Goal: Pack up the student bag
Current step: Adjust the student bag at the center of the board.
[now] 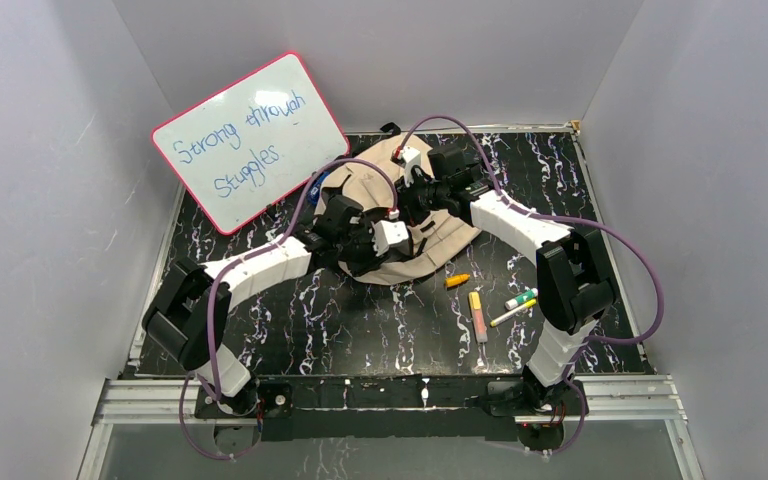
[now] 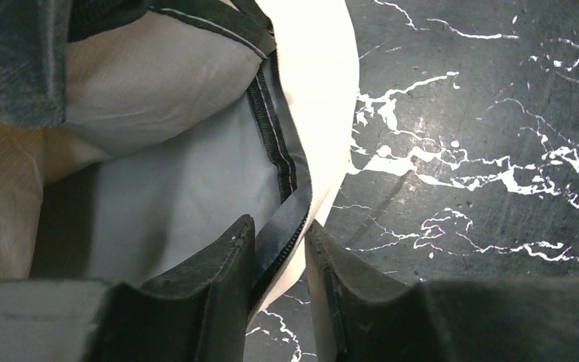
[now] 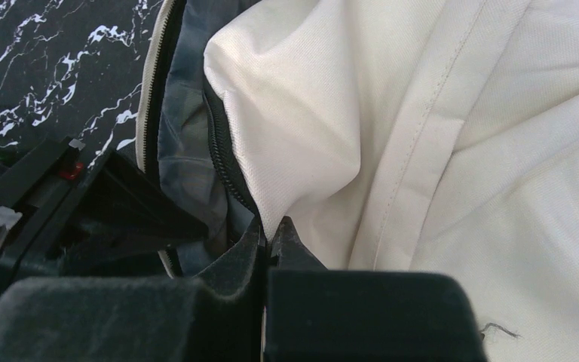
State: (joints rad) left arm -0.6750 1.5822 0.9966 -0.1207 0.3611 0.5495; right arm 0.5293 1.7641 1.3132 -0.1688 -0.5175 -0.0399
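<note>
Marble table (image 1: 360,330): whiteboard (image 1: 250,140) left of student bag (image 1: 415,262); markers (image 1: 478,315) loose right.

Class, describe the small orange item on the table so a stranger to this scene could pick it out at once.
Find the beige student bag on the black marbled table. Off its near right edge lie a few loose pens, and the orange piece is the one closest to the bag. It is the shortest and the only all-orange one.
</note>
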